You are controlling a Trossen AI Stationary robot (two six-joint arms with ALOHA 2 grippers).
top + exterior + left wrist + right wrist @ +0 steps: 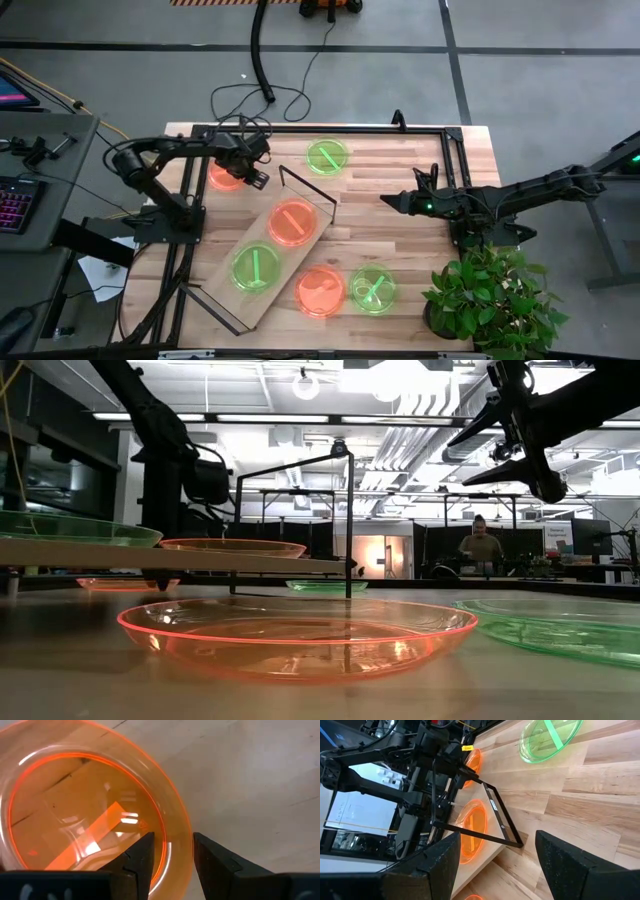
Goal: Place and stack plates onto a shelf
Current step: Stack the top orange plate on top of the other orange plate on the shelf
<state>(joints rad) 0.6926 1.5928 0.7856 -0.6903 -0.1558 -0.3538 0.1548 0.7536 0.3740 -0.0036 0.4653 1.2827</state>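
Note:
My left gripper (pixel 256 172) is at the table's far left, over an orange plate (pixel 224 176) that lies flat on the table. In the left wrist view its fingers (pixel 173 851) stand a little apart, one inside that plate (pixel 85 820) and one outside its rim. The shelf (pixel 268 262) lies slantwise across the middle of the table and carries one orange plate (pixel 293 222) and one green plate (pixel 255 266). Another green plate (pixel 327 156) lies at the far edge. An orange plate (pixel 320 290) and a green plate (pixel 372 288) lie near the near edge. My right gripper (pixel 386 200) hovers open right of centre, holding nothing (pixel 497 838). My left gripper straddles the orange plate's rim (pixel 178 827) slanting down from above, one finger (pixel 142 857) over the inside and one (pixel 212 857) outside. I cannot tell whether either finger touches the rim. The plate lies flat on the table.
Black wire frames (pixel 308 190) stand up at the shelf's ends. A black rail (pixel 330 128) runs along the table's far edge. A potted plant (pixel 490 300) fills the near right corner. Bare wood (pixel 390 240) lies between the shelf and the right arm. A person (pixel 483 545) sits far behind.

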